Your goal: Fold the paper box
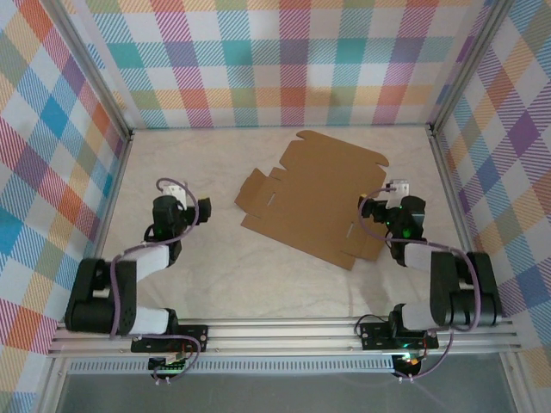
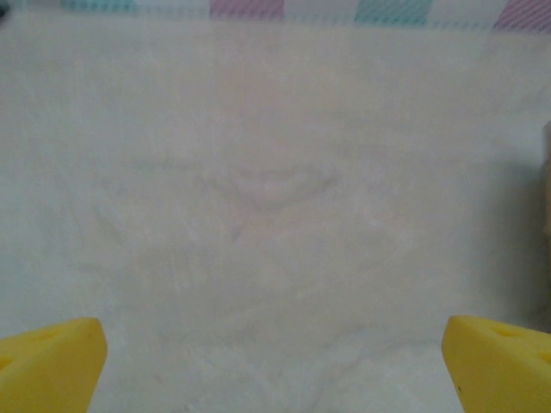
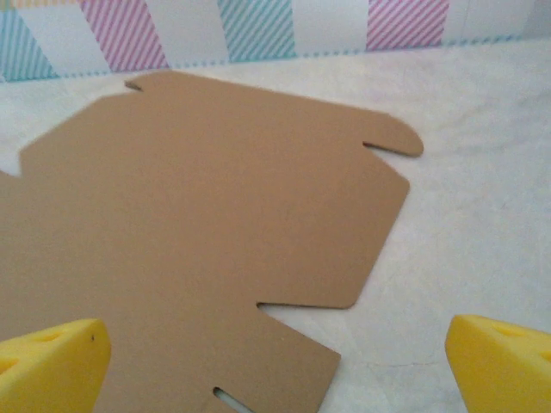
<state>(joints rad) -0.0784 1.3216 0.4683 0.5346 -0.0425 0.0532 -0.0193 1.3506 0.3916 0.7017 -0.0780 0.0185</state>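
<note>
The paper box [image 1: 314, 196] lies flat and unfolded on the table, a brown cardboard sheet with flaps, tabs and slits, a little right of the middle. My right gripper [image 1: 398, 187] hangs open at the sheet's right edge, nothing between its yellow fingertips [image 3: 56, 361]; in the right wrist view the paper box [image 3: 198, 241] spreads out ahead and to the left. Off to the left of the sheet, my left gripper [image 1: 175, 186] is open too, well apart from it, its yellow fingertips [image 2: 52, 361] over bare table.
The pale table [image 1: 215, 284] is walled by plaid panels [image 1: 275, 60] at the back and on both sides. An aluminium rail [image 1: 284, 334] with the arm bases runs along the near edge.
</note>
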